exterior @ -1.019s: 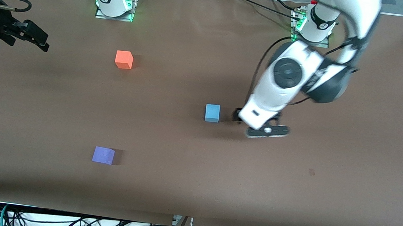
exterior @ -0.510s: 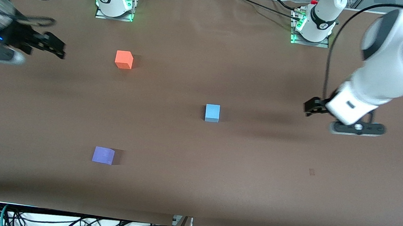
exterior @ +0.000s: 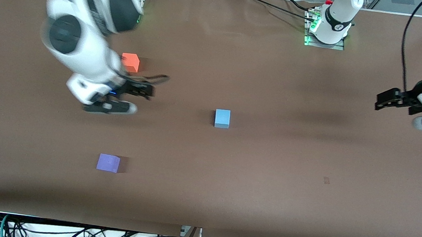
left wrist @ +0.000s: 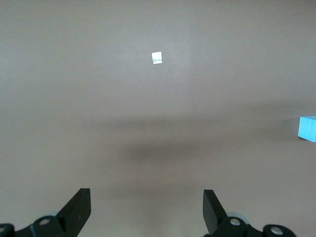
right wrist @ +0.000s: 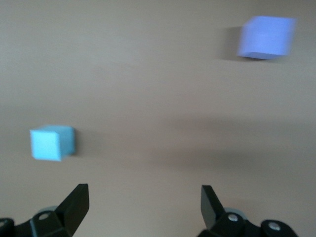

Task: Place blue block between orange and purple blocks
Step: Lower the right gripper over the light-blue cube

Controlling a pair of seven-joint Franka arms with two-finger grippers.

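1. The blue block (exterior: 222, 118) sits alone on the brown counter (exterior: 267, 179), about midway between the two arms' ends. Nothing touches it, and it lies exactly where it did a second ago.

2. The orange block (exterior: 130, 62) and the purple block (exterior: 108, 162) lie toward the right arm's end, the orange one farther from the front camera and the purple one nearer, well apart with bare counter between them. Neither has moved.

3. What has changed is the arms. A second ago the left pincer (exterior: 387, 101) was raised above the counter near the blue block; it has since swung away and now hangs high over bare counter toward the left arm's end, fingers (left wrist: 79, 210) spread and holding nothing.

4. Meanwhile the right pincer (exterior: 141, 89) has swept in from its own end and now hovers over the counter near the orange block, reaching toward the blue one. Its fingers (right wrist: 76, 202) are spread wide and empty (its wrist view shows both the blue and the purple block ahead).

5. My reading: the pickup has passed to the right arm, which sits closer to the gap. The block is not yet grasped, so the task is barely begun.
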